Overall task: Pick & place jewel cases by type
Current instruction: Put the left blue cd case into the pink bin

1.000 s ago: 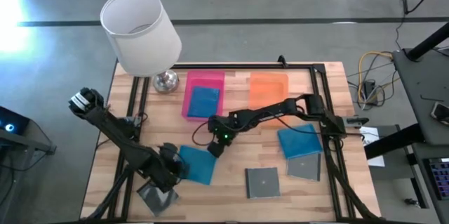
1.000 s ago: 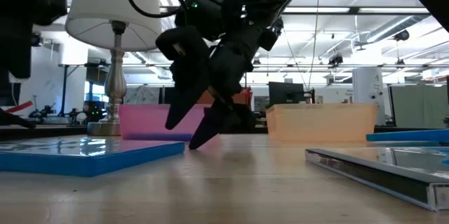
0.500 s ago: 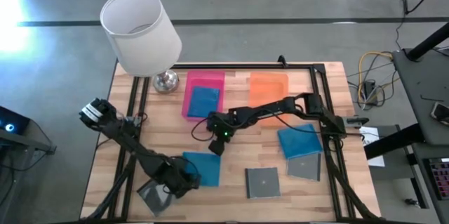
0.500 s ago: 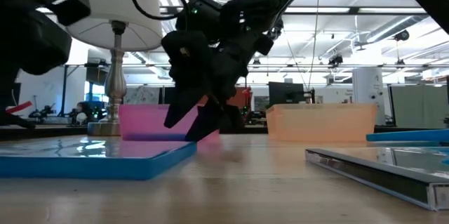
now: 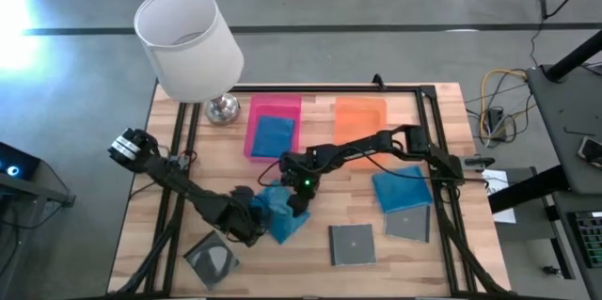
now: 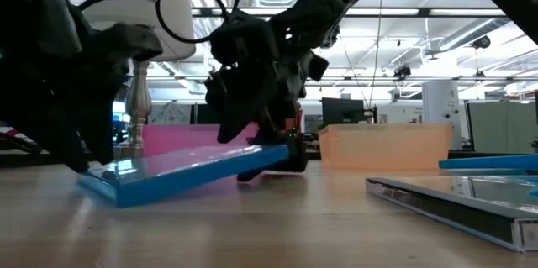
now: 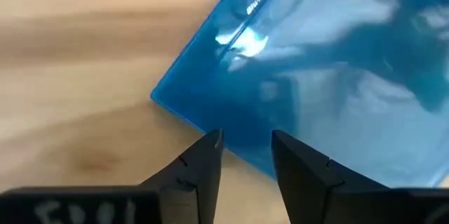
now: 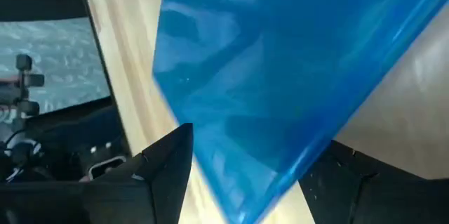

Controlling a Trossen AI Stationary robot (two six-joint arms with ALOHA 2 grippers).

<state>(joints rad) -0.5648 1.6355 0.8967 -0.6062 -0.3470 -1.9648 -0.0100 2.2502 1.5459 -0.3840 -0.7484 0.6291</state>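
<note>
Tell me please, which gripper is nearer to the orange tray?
The right. The right gripper is at the table's middle, on the tilted blue case, to the front-left of the orange tray. The left gripper is at that case's other edge, farther toward the front-left.

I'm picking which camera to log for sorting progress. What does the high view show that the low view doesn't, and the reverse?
Only the high view: a blue case inside the pink tray, the empty orange tray, and a grey case near the front-left corner. Only the low view: the blue jewel case is tilted, its right edge lifted off the table. Both: the left gripper and right gripper at that case, plus the lamp.
</note>
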